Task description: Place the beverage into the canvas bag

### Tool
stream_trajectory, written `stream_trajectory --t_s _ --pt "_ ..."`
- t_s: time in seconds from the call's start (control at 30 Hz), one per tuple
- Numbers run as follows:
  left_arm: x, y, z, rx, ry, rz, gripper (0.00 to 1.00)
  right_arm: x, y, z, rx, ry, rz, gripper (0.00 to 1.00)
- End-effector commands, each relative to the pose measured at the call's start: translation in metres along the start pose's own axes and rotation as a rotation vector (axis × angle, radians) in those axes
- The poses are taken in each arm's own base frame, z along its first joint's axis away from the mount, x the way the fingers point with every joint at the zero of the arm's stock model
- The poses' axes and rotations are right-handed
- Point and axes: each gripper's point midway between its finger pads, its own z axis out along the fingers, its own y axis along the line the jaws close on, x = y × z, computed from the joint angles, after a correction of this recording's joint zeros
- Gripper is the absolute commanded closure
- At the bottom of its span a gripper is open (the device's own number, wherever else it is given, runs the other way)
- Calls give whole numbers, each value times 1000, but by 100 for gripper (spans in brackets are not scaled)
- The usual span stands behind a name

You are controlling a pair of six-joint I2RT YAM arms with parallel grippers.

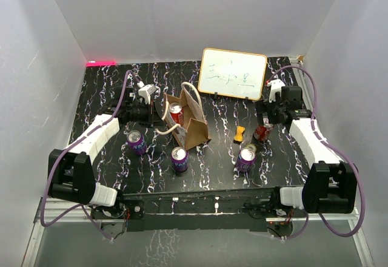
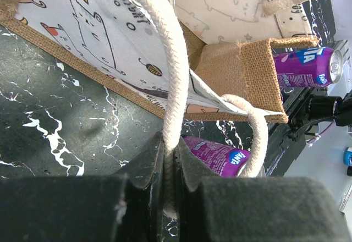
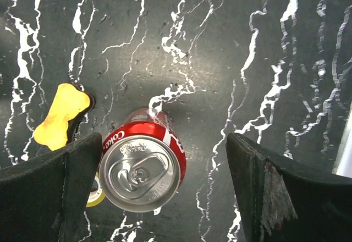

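Bright, even overhead light, soft shadows (wrist-view foregrounds blurred)

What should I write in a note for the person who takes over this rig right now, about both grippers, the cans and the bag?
Left gripper: shut on the cream handle of the canvas bag, which stands mid-table.
Right gripper: open, one finger on each side of the upright Coke can, not closed on it.
Done: a red can shows at the bag's mouth, seemingly inside.
Left to do: probably grip the Coke can, lift it and lower it into the bag. Three purple cans stand outside the bag on the table.
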Motion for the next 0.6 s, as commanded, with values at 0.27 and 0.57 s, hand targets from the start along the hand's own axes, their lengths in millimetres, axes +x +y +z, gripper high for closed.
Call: stream_trajectory --t_s 0.27,0.57 --pt "-15 -13 -11 28 -44 55 100 17 11 6 -124 56 18 13" --pt "-15 -12 -10 27 -40 53 100 25 13 0 -122 69 8 15"
